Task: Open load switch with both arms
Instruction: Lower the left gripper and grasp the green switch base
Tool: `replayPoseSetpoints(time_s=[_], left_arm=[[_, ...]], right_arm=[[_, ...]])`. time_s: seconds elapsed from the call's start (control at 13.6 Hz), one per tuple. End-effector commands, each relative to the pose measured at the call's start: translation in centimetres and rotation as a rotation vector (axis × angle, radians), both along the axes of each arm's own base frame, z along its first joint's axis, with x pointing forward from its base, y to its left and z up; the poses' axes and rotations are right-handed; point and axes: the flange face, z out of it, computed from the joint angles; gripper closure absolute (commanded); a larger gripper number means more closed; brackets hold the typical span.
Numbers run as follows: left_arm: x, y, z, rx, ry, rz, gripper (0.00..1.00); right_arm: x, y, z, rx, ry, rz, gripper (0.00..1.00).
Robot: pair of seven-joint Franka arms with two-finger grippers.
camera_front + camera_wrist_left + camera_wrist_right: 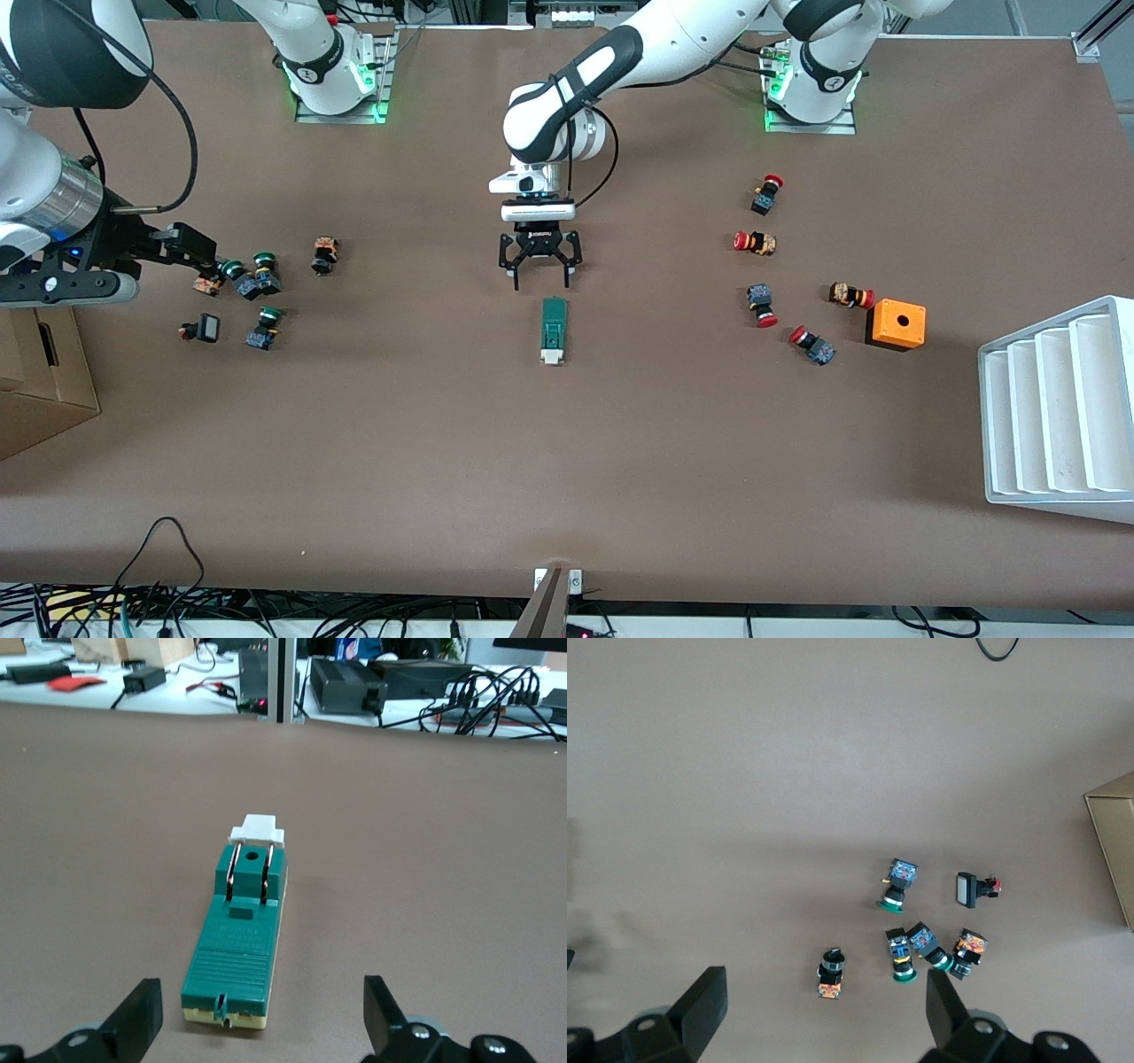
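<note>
The left pincer hangs at the upper middle of the front view, pointing down, its fingers spread wide and holding nothing. Just below it in that view, nearer the front camera, the load switch lies flat on the brown bench, apart from the fingertips. It is a narrow dark-green block on a cream base, lengthwise toward the camera, with a white sliding piece at the end nearest the camera. The left wrist view shows a ribbed green cover, two thin metal strips running to a raised part with a round hole, and the white piece past that.

The right pincer is at the middle left edge of the front view, up over a cluster of green-capped push buttons, its fingers also wide and empty.

At the right of the frame lie red-capped push buttons, an orange box with a hole, and a white ridged tray. A cardboard box sits at the lower left edge.
</note>
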Motion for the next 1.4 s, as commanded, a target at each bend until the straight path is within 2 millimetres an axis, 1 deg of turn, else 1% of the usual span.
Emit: replayPoseSetpoints(time_s=[0.0, 0.15, 0.22, 0.44, 0.51, 0.66, 0.74, 0.81, 0.88, 0.96, 1.03, 1.1, 1.25, 1.32], left_arm=[[0.3, 0.7, -1.9, 0.003, -0.1, -0.045, 0.0], [0.9, 1.8, -4.6, -0.014, -0.168, -0.078, 0.0], [0.9, 2.0, -5.3, -0.021, -0.181, -0.082, 0.0], [0.9, 2.5, -6.6, -0.007, -0.193, -0.095, 0.0], [1.1, 2.5, -6.9, -0.006, -0.195, -0.093, 0.0], [1.5, 2.7, -7.1, 0.002, -0.202, -0.091, 0.0], [1.5, 2.7, -7.2, 0.003, -0.204, -0.094, 0.02], [1.6, 2.8, -7.3, 0.004, -0.209, -0.103, 0.09], [1.4, 2.9, -7.7, 0.008, -0.206, -0.106, 0.18], [1.3, 2.8, -7.8, 0.009, -0.205, -0.109, 0.31], [1.4, 2.9, -7.9, 0.01, -0.204, -0.107, 0.42], [1.3, 2.8, -8.0, 0.01, -0.205, -0.108, 0.47], [1.2, 2.9, -8.3, 0.014, -0.2, -0.11, 0.48], [1.2, 3.0, -8.6, 0.016, -0.198, -0.111, 0.48]], right_arm=[[0.1, -0.2, 0.5, -0.003, -0.008, -0.003, 0.01], [0.3, -0.3, 0.3, -0.003, -0.009, -0.004, 0.01], [0.3, -0.4, 0.3, -0.001, -0.011, -0.005, 0.01], [1.4, 0.1, -1.1, 0.028, 0.009, -0.006, 0.01], [2.5, 0.2, -1.1, 0.039, 0.002, -0.009, 0.01], [5.0, 0.6, -2.1, 0.064, 0.004, -0.056, 0.01], [6.2, 0.8, -2.9, 0.081, 0.004, -0.088, 0.01], [7.5, 1.1, -3.8, 0.091, 0.006, -0.126, 0.01], [8.6, 2.0, -4.9, 0.099, 0.01, -0.162, 0.01], [9.8, 3.0, -6.1, 0.112, 0.016, -0.218, 0.01], [10.9, 4.3, -7.8, 0.122, 0.028, -0.295, 0.01], [11.7, 5.9, -9.1, 0.127, 0.031, -0.365, 0.01], [12.5, 9.3, -12.6, 0.12, 0.049, -0.519, 0.01], [12.8, 11.1, -14.3, 0.146, 0.066, -0.61, 0.01]])
